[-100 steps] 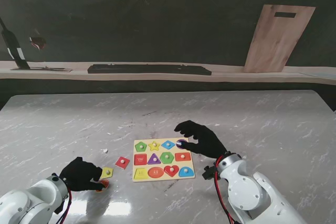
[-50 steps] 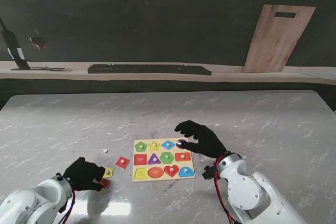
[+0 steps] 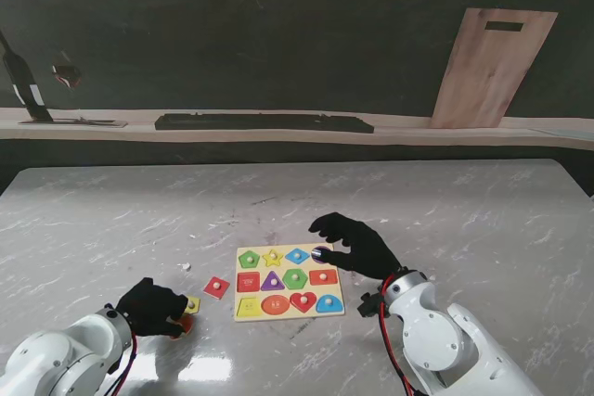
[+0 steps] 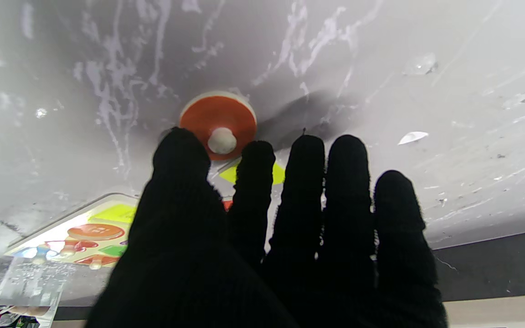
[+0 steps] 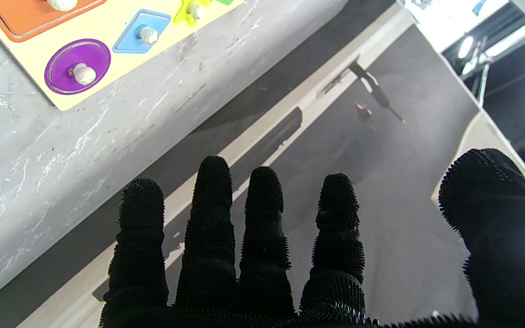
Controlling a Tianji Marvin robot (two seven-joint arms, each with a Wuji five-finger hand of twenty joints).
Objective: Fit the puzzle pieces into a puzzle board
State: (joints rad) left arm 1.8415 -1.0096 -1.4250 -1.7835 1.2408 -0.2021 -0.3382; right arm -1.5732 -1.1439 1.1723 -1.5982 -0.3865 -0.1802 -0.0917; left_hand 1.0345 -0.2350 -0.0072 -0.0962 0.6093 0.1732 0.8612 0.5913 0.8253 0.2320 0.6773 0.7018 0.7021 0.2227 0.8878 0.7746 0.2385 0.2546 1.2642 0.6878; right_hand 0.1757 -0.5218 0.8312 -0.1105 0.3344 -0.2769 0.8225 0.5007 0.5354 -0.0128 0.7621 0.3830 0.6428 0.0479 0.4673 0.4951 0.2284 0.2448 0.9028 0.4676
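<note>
The yellow puzzle board (image 3: 290, 315) lies at mid-table with several coloured knobbed pieces seated in it. An orange round piece (image 3: 186, 325) rests on the table left of the board, with a yellow piece (image 3: 191, 304) and a red piece (image 3: 216, 287) beside it. My left hand (image 3: 156, 306) hovers at the orange piece (image 4: 218, 119); thumb (image 4: 180, 150) and index finger (image 4: 255, 155) flank its white knob without closing on it. My right hand (image 3: 357, 243) floats open above the board's far right corner, near the seated purple circle (image 5: 78, 67).
A small white scrap (image 3: 186, 266) lies on the marble left of the board. At the back, a ledge carries a long black bar (image 3: 264, 122), and a wooden board (image 3: 492, 67) leans against the wall on the right.
My left hand has slid a little to the right, closer onto the orange piece. The right hand and the board have stayed put.
</note>
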